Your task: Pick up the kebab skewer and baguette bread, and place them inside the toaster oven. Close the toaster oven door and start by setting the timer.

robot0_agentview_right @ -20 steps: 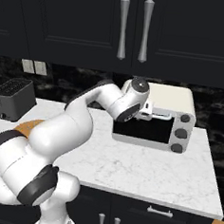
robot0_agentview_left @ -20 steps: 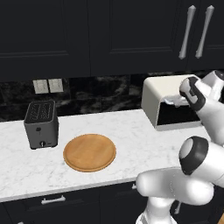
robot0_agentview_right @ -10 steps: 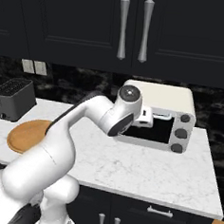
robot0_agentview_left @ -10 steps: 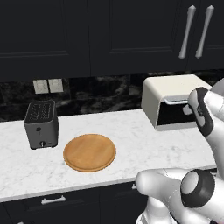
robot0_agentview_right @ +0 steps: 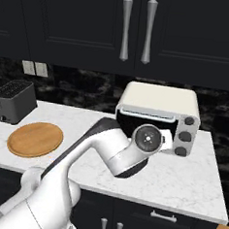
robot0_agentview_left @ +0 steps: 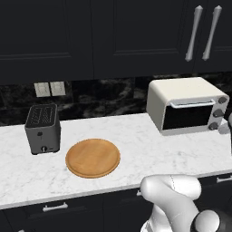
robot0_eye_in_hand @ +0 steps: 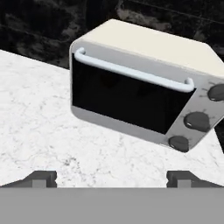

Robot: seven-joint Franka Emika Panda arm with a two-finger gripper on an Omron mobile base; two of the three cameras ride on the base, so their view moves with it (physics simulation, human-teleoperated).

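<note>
hand (robot0_eye_in_hand: 111,178) backed off toaster oven (robot0_eye_in_hand: 144,83), door (robot0_eye_in_hand: 124,98) shut

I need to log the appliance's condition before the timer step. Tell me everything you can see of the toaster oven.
The toaster oven is a cream-white, rounded box standing upright on the white marble counter against the dark backsplash. Its dark glass door is shut, with a pale bar handle along the top edge. Three dark round knobs run down its right side. Nothing inside shows through the glass. The open pincer faces it without touching.
</note>
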